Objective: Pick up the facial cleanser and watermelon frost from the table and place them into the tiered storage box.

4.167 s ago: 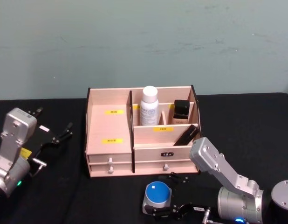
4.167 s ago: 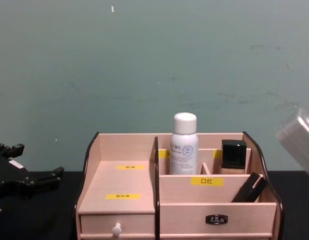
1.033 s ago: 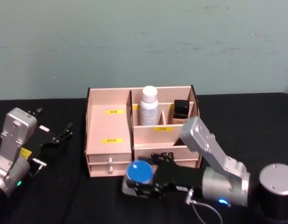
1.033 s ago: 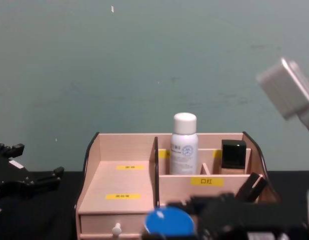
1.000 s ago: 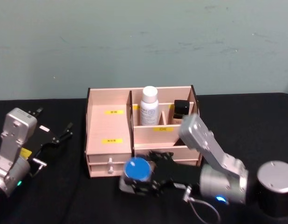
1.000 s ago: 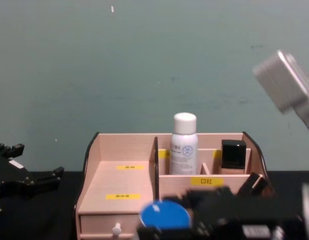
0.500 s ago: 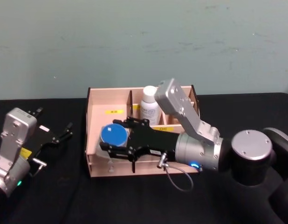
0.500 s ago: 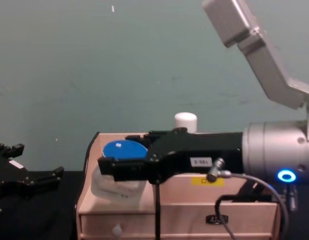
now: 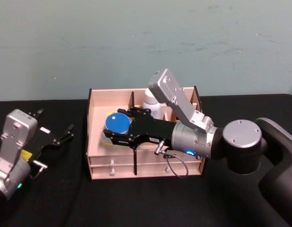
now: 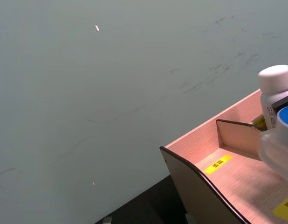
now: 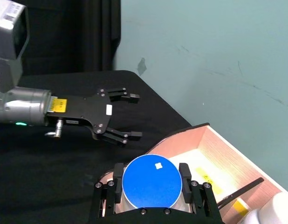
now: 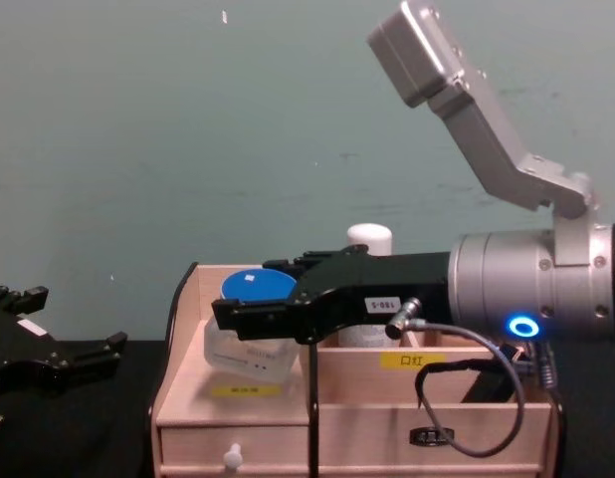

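Right claw (image 9: 118, 134) carried blue-capped jar (image 9: 115, 125), still clenched, over tiered storage box (image 9: 96, 142); left claw (image 11: 127, 115) spread wide.

Evenly lit from overhead, fairly dim, with a greenish tint on the wall (image 9: 136, 42). Soft shadows only, faint under the box (image 9: 146, 177). Slightly soft focus in head and chest views. Black tablecloth (image 9: 65, 198) swallowing detail. Small blue glow on the right arm (image 12: 523, 326). No harsh glare.

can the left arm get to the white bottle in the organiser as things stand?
Probably not. The left gripper sits open off to the organiser's left, and the right gripper, holding the blue-lidded jar, stretches across right in front of the white bottle.
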Action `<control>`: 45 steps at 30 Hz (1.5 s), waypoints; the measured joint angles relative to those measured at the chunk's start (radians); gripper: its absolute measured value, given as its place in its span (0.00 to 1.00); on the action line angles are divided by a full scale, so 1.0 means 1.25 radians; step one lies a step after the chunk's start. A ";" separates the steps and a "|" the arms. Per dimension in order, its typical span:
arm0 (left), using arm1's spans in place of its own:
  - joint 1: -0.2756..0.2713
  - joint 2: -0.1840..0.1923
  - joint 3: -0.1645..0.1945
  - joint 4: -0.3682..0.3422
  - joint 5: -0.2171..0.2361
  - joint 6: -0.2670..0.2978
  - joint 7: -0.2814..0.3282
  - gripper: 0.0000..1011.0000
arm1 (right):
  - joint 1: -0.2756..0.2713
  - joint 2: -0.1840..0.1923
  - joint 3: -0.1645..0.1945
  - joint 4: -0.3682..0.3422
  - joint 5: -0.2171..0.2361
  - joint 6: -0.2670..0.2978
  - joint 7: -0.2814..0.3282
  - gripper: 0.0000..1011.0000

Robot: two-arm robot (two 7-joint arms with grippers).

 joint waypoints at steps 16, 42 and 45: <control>0.000 0.000 0.000 0.000 0.000 0.000 0.000 1.00 | 0.029 -0.035 0.000 0.077 -0.013 -0.016 0.018 0.71; 0.000 0.000 0.000 0.000 0.000 0.000 0.000 1.00 | 0.024 -0.031 0.007 0.066 -0.009 -0.020 0.019 0.99; 0.000 0.000 0.000 0.000 0.000 0.000 0.000 1.00 | 0.014 -0.016 0.021 0.028 0.002 -0.029 0.025 0.99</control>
